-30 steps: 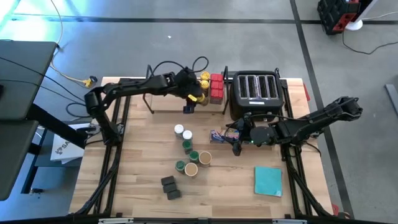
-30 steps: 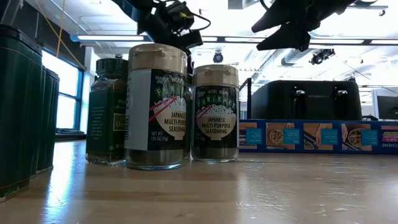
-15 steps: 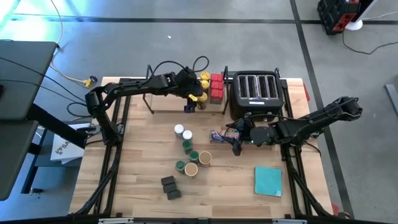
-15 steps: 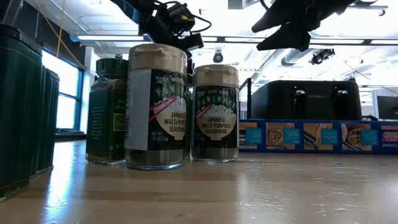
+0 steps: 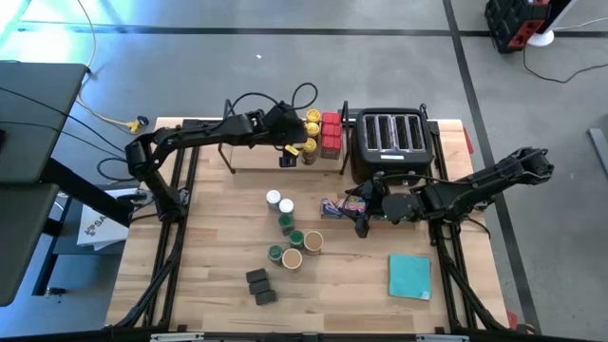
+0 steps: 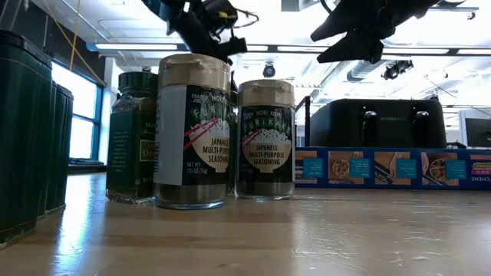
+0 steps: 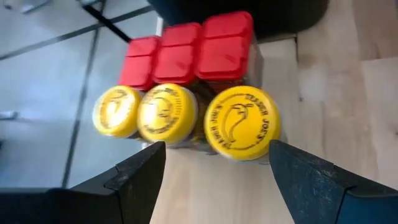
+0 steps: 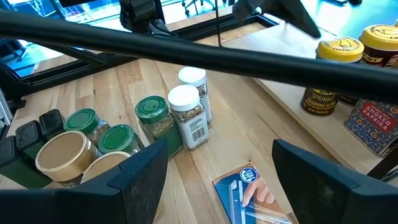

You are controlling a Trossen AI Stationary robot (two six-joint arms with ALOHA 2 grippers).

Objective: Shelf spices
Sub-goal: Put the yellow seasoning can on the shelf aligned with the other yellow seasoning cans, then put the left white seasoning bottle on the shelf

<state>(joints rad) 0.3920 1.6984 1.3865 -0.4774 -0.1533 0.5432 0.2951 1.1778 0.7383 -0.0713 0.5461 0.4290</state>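
The shelf [image 5: 255, 154] stands at the table's far edge, beside the toaster. On its right end stand three yellow-lidded jars [image 7: 242, 122] and three red tins [image 7: 180, 56]. My left gripper [image 5: 289, 153] [image 7: 216, 150] hovers open just above and in front of the yellow jars, touching none of them. Several more spices stand mid-table: white-lidded jars [image 5: 279, 201], green-lidded jars [image 5: 286, 224], tan-lidded jars [image 5: 313, 241] and dark grey blocks [image 5: 259, 285]. My right gripper [image 5: 362, 220] [image 8: 221, 146] hangs open above the table next to the blue wrap box [image 5: 334, 206].
The black four-slot toaster [image 5: 389, 142] sits right of the shelf, close to the red tins. A teal square pad [image 5: 409, 275] lies near the right front. The blue wrap box [image 8: 249, 193] lies under my right gripper. Cables loop above the shelf.
My left gripper has risen a little. The jars and tins stay where they were. My right arm has kept still.
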